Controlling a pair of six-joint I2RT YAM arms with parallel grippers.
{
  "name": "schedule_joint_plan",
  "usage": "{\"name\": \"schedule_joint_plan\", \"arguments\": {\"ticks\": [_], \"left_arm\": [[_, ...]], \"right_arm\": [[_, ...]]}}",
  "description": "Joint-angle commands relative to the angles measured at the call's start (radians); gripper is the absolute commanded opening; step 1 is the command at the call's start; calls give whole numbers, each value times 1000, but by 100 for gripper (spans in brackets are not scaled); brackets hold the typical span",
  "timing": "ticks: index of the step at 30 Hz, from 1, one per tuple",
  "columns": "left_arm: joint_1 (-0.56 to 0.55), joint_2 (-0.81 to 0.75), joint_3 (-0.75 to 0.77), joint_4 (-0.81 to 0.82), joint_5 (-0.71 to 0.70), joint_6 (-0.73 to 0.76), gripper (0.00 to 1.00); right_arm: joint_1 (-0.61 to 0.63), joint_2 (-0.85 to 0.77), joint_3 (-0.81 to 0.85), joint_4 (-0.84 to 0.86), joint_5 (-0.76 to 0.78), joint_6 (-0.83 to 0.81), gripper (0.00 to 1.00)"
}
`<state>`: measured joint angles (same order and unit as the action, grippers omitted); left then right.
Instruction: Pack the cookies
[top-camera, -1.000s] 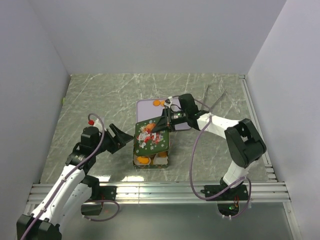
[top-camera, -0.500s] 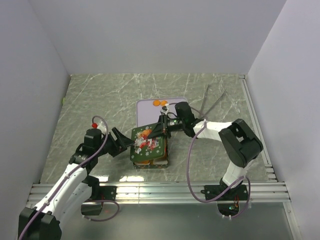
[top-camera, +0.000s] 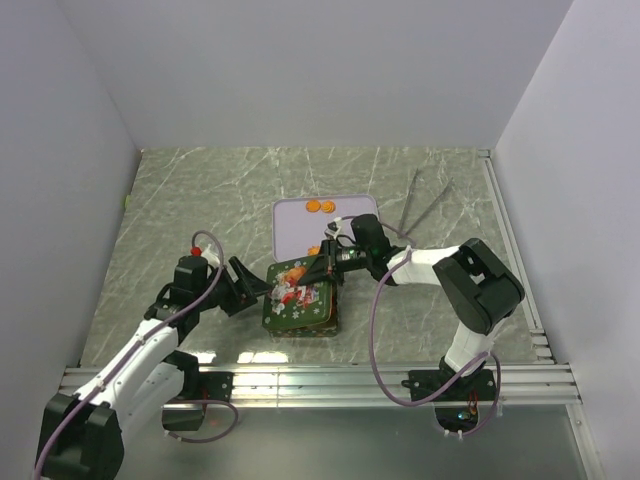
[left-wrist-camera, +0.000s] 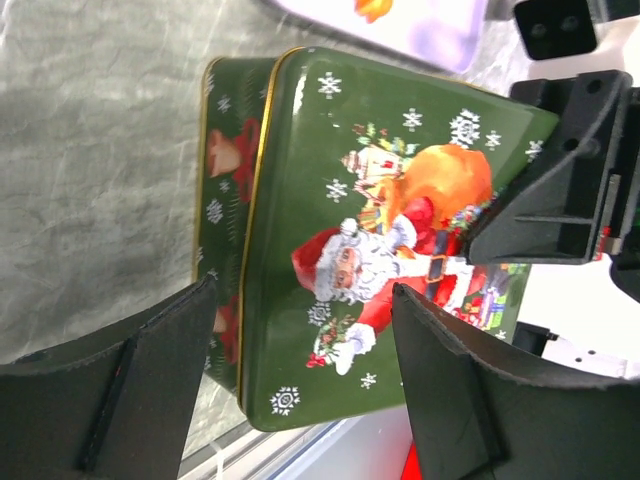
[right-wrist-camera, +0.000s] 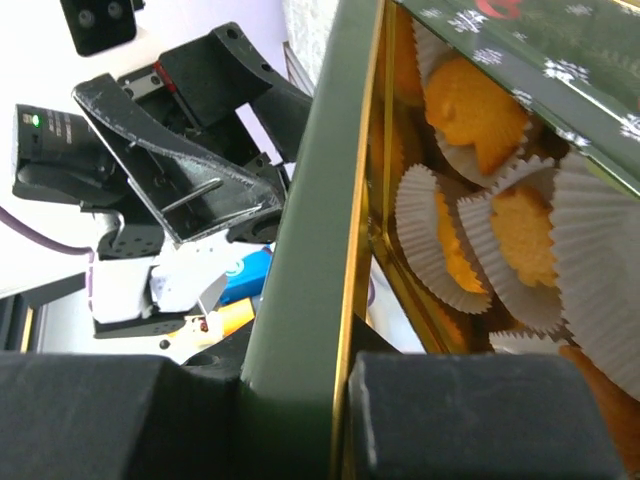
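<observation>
- The right jaws are pinching the rim of the lid (top-camera: 300, 288), a green one with a Santa picture. In the right wrist view I see the rim clamped between the two black fingers (right-wrist-camera: 470, 420).
- The lid lies over the green tin (left-wrist-camera: 222, 190) but is not seated. It is tilted, and the right wrist view looks in through a gap under it.
- Through that gap I can see cookies (right-wrist-camera: 470, 92), orange ones, sitting in white paper cups (right-wrist-camera: 425, 235) inside the tin.
- More orange cookies lie loose on the lavender tray (top-camera: 345, 205) just behind the tin. Two are side by side near its far edge (top-camera: 318, 206). One is near its front edge (top-camera: 315, 250), close to the right jaws.
- The left jaws are spread wide and hold nothing. They sit at the left side of the tin, and in the left wrist view the lid shows between their two fingers (left-wrist-camera: 150, 385). I cannot tell whether they touch the tin.
- A pair of metal tongs (top-camera: 425, 200) rests on the marbled bench (top-camera: 200, 200), well to the right of the tray.
</observation>
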<state>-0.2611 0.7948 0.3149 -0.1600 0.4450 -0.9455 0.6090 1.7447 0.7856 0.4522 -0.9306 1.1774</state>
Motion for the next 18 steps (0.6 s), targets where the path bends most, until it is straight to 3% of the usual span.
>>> {"name": "schedule_joint_plan", "arguments": {"ticks": [1, 12, 18], "left_arm": [[0, 24, -4, 60, 27, 31, 75], [-82, 93, 26, 65, 0, 63, 69], [-142, 135, 46, 45, -48, 65, 70]], "right_arm": [[5, 4, -6, 11, 4, -33, 13], [5, 3, 43, -148, 15, -127, 14], [-11, -20, 32, -190, 19, -154, 29]]}}
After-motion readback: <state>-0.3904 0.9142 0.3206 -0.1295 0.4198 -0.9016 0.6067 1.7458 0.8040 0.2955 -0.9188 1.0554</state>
